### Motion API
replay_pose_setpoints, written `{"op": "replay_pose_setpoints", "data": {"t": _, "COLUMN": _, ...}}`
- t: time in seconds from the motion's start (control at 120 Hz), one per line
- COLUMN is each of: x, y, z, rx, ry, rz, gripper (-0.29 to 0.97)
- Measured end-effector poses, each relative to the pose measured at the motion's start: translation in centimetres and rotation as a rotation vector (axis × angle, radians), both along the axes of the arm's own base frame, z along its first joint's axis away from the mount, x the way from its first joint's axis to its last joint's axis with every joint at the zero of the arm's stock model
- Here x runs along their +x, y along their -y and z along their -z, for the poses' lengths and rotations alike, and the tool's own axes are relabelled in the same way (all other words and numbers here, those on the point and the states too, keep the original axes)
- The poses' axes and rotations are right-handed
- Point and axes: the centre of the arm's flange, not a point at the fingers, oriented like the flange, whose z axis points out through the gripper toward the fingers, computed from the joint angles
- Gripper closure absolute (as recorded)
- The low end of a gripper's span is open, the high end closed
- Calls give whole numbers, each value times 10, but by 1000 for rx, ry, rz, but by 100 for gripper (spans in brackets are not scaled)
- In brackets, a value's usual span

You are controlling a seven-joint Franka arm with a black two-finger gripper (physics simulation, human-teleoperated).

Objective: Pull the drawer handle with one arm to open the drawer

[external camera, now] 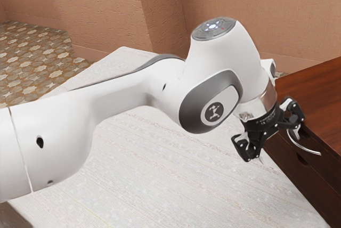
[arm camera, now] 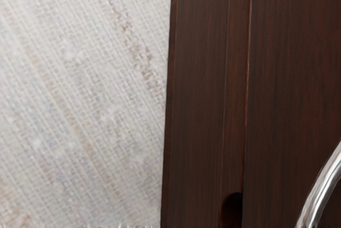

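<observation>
Curved silver drawer handle [external camera: 306, 148] hangs just beneath the black gripper [external camera: 295, 116], long axis along the dark wooden drawer front [external camera: 314, 172]; spread or pinching, can't tell.

The drawer cabinet [external camera: 314, 89] stands on the table [external camera: 160, 180] at the exterior view's right, its front facing the tabletop. The handle [external camera: 307, 146] juts out from that front. The arm [external camera: 106, 127] reaches across the table from the exterior view's left, with the gripper [external camera: 294, 124] right at the handle's upper end.
</observation>
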Motion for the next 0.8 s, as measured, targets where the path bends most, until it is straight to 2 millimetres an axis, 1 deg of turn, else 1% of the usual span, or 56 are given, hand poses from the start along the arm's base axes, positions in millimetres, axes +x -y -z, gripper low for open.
{"op": "replay_pose_setpoints", "data": {"t": 0.117, "x": -2, "y": 0, "z": -2, "rx": -2, "ry": 3, "rz": 3, "gripper": 24}}
{"op": "replay_pose_setpoints", "data": {"t": 0.283, "x": -5, "y": -2, "z": -5, "rx": -1, "ry": 5, "rz": 6, "gripper": 42}}
{"op": "replay_pose_setpoints", "data": {"t": 0.367, "x": -7, "y": -3, "z": -4, "rx": 3, "ry": 0, "rz": 8, "gripper": 49}}
{"op": "replay_pose_setpoints", "data": {"t": 0.517, "x": -12, "y": -5, "z": -2, "rx": 6, "ry": -10, "rz": 10, "gripper": 56}}
{"op": "replay_pose_setpoints", "data": {"t": 0.542, "x": -14, "y": -2, "z": -2, "rx": 6, "ry": -10, "rz": 17, "gripper": 56}}
{"op": "replay_pose_setpoints", "data": {"t": 0.708, "x": -19, "y": -4, "z": -7, "rx": 2, "ry": -2, "rz": 21, "gripper": 59}}
{"op": "replay_pose_setpoints", "data": {"t": 0.8, "x": -24, "y": -8, "z": -6, "rx": 7, "ry": -9, "rz": 24, "gripper": 59}}
